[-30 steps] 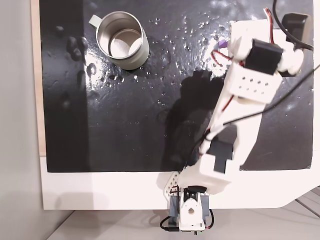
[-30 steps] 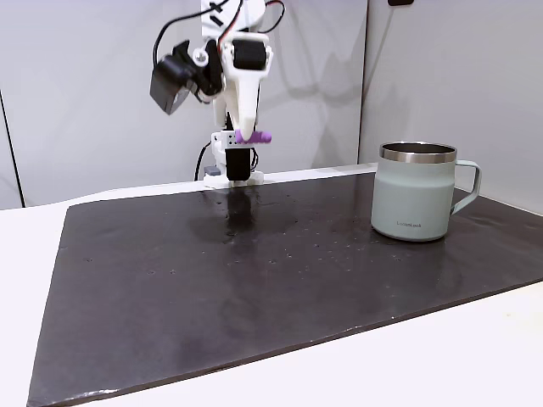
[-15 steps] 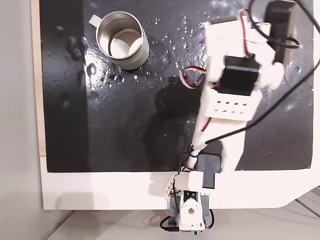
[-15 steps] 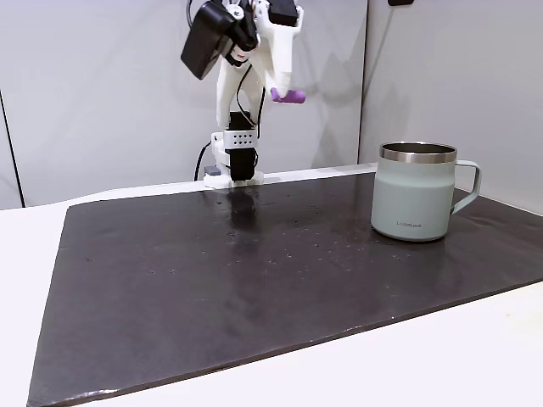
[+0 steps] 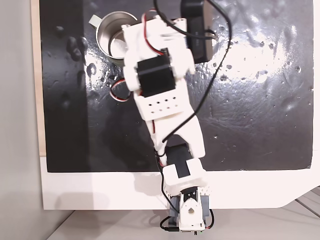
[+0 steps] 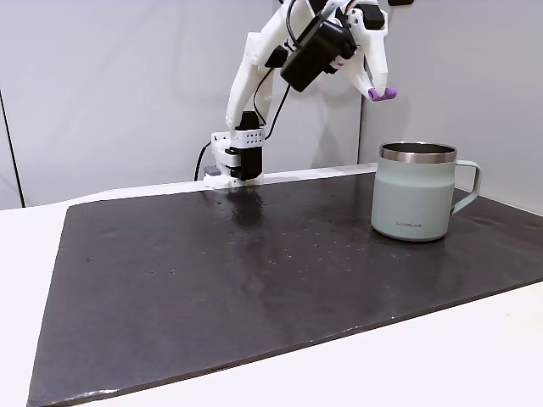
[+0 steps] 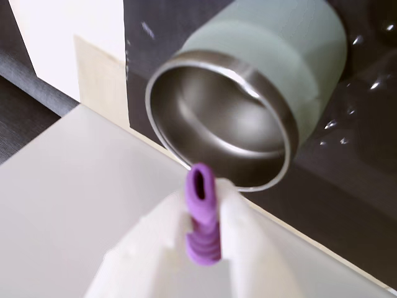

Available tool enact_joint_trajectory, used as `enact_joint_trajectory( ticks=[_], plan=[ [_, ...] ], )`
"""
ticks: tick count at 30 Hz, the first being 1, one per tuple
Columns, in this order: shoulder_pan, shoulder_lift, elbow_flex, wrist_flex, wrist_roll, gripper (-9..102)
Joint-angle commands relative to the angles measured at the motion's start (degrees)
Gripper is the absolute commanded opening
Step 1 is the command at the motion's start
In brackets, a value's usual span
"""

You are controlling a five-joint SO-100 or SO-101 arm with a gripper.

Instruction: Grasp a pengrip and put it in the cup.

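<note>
Clamped between the two white fingers of the gripper in the wrist view is the purple ribbed pengrip, its hollow end turned toward the camera's far side and its body gripped on both flanks. Just beyond that open end, the steel rim of the cup is seen, with the brushed interior exposed and the pale outer wall lying on the black mat. A strip of white table and a pale wooden edge are visible past the mat's border.

Seen from the side in a fixed view, the gripper is held high in the air with the pengrip pinched at its tip, above and slightly left of the cup; no contact between pengrip and cup is shown. The cup stands upright on the mat, its handle tab turned to the right. The arm is seen rising from its base at the mat's far edge and reaching rightward toward the cup.

From above, in the other fixed view, the arm is stretched from its base at the lower table edge across the mat, and the cup is partly covered by the wrist at upper left.
</note>
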Motion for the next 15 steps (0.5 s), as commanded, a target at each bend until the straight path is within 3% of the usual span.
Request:
enact_joint_trajectory(
  ticks=[1,13,15],
  plan=[
    [-2.7,-1.1,-5.7,-0.6,1.6,0],
    [-5.9,-7.3,-10.3,-3.1,2.7,0],
    [-5.9,-7.3,-10.3,-2.8,2.7,4]
  ],
)
